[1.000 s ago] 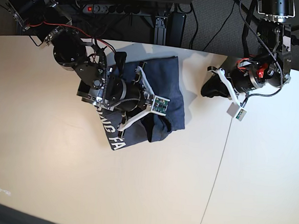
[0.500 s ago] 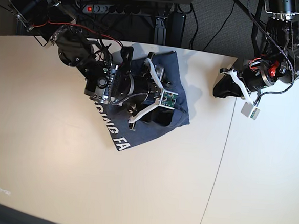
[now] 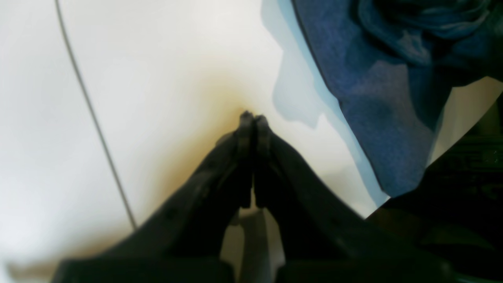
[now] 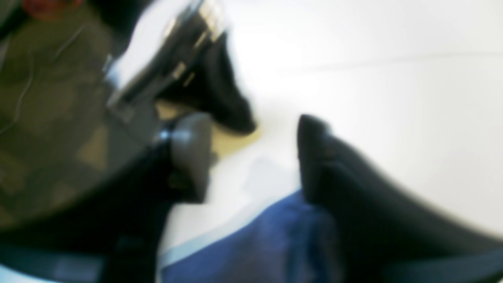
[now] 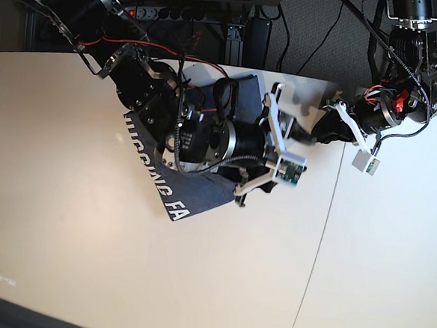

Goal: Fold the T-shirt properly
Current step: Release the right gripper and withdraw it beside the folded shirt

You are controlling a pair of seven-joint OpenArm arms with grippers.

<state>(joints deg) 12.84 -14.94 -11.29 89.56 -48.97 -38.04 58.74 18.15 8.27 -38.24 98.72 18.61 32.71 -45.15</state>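
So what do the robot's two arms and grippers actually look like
Both arms are mostly black metal with round motor housings. The right arm carries red and black cables, white plastic brackets and a small green circuit board near its wrist. The left arm has a red part at the joint, black cabling, a white bracket and a small grey-white box. The left gripper has slim, black, tapering fingers.

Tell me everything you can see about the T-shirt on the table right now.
The T-shirt is dark slate-blue, heathered, soft-looking cloth, lying partly folded and bunched on the pale table. White block lettering shows along its left and lower edge in the base view. The right arm hangs over its middle and hides most of it. In the right wrist view a blue edge lies beside the right gripper, whose jaws stand apart; contact is too blurred to tell. The left wrist view shows rumpled folds.
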